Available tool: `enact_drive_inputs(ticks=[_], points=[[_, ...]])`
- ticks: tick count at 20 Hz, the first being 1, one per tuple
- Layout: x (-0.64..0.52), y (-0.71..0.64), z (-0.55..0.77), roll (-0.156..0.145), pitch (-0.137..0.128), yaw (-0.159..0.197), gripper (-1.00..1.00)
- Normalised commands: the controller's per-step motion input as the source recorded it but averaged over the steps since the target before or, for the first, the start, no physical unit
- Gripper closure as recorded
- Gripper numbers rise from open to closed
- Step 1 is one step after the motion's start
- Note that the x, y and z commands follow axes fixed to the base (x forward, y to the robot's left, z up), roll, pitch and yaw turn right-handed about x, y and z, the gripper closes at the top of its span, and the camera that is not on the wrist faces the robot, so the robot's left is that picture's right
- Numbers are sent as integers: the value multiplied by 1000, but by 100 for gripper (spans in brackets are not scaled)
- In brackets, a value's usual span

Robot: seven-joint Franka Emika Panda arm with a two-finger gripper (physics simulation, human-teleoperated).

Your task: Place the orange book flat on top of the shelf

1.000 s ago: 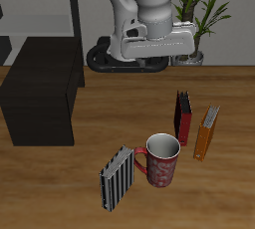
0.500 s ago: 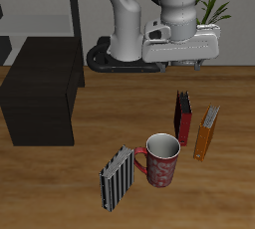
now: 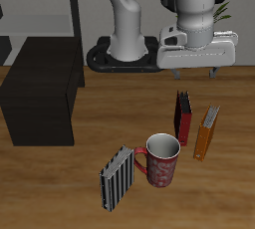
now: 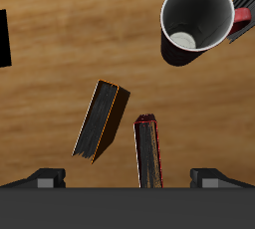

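Observation:
The orange book [image 3: 206,133] stands upright on the wooden table beside the dark red-and-black book [image 3: 183,117]. In the wrist view the orange book [image 4: 100,120] shows its top edge, with the red-and-black book [image 4: 148,151] close by. My gripper [image 3: 194,73] is open and empty, high above and a little behind the two books. Its fingertips [image 4: 45,178] frame both books in the wrist view. The shelf [image 3: 40,99], a low black cabinet with a bare flat top, stands across the table, far from the books.
A red patterned mug [image 3: 162,159] stands nearer the front edge and shows in the wrist view [image 4: 197,21]. A striped book [image 3: 118,178] leans beside it. A tall dark shelving frame [image 3: 40,14] and a plant [image 3: 209,19] stand at the back.
My gripper has moved sideways from above the robot's base to above the two upright books. It stayed open. Nothing on the table moved.

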Motion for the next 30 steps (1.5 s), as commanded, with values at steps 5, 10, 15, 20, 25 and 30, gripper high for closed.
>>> enact_drive_inputs(ticks=[5, 10, 15, 20, 25, 30], points=[[144, 210, -133, 15, 11, 0, -100], [140, 215, -92, 16, -44, -22, -100], [79, 203, -57, 38, -59, 11, -100], [33, 144, -126, 36, 2, 6, -100], [71, 136, -159, 17, 2, -3, -100], [97, 35, -194, 2, 6, 6, -100]])
